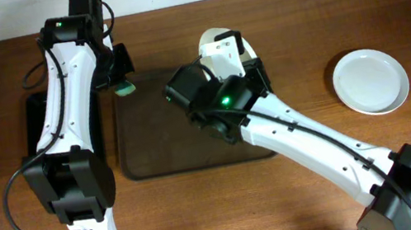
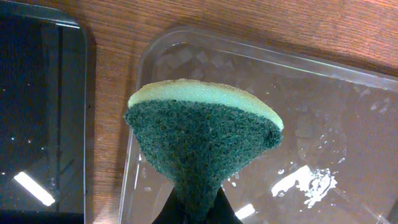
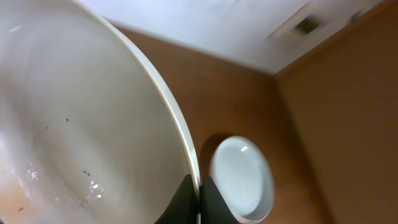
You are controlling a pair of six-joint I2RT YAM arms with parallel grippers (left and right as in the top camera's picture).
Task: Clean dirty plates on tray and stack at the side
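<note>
I am pinching a sponge (image 2: 205, 140) in my left gripper (image 2: 198, 210). The two fingers are closed tight on its lower corner, so it is fanning upward with the dark green scouring face toward the wrist camera. The pale yellow foam layer is showing along its top edge. Seen from overhead, that hand is hovering over the far left corner of the tray (image 1: 159, 139), the big dark brown one lying in the middle of the table (image 1: 295, 0). Through the left wrist camera the tray floor is glinting with wet-looking patches and droplets. A smaller black tray (image 2: 37, 112) is lying just beside it on the left, with a strip of bare wood between the two. My right gripper (image 3: 199, 198) is clamped on the rim of a plate (image 3: 74, 118), one finger on each side of the edge. I am holding the plate tilted by the tray's far right corner, though I cannot tell whether its lower edge is touching the tray. Its white inner face is carrying a few tiny dark specks, some wet glints and a faint brownish smear toward the lower left. A second plate (image 1: 370, 81) is lying flat on the wood, well apart from the tray on its right, and its face is looking clean and slightly bluish.
</note>
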